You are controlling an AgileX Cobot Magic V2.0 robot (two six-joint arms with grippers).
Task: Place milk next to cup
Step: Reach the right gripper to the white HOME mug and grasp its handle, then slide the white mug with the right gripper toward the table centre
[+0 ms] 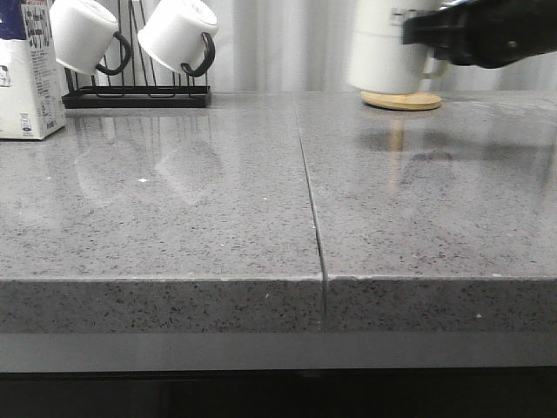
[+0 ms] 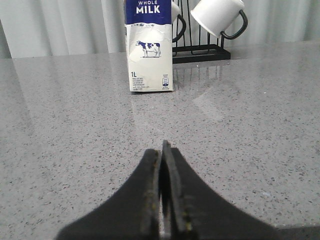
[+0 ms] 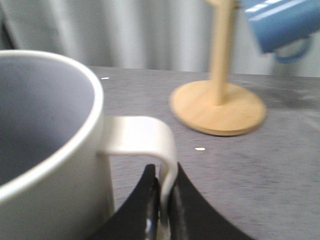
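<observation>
Your milk (image 1: 29, 70) is standing upright at the far left of the grey speckled bench (image 1: 218, 209), just beside the black wire mug rack (image 1: 135, 94) with the two white black-handled mugs (image 1: 178, 35) hanging off it. From the left wrist view you've got the carton (image 2: 149, 47) dead ahead, cow picture and "WHOLE MILK" facing the camera, well apart from the left gripper (image 2: 164, 200) — those fingers are pressed together with nothing between them, low over bare bench. Over on the right side, the cup (image 1: 387, 52) is up at the far right of the bench, in front of a round wooden base (image 1: 402, 100), and the right arm (image 1: 483, 35) is reaching in from the right edge, blurry. The right wrist view shows it best: the right gripper (image 3: 162, 210) has its fingers clamped on the cup's handle (image 3: 150, 142), pinching the lower part of the loop. Behind it you can see the wooden stand (image 3: 220, 100) with a blue mug (image 3: 282, 25) hanging from it. So milk and cup sit at opposite ends of the bench — far apart.
</observation>
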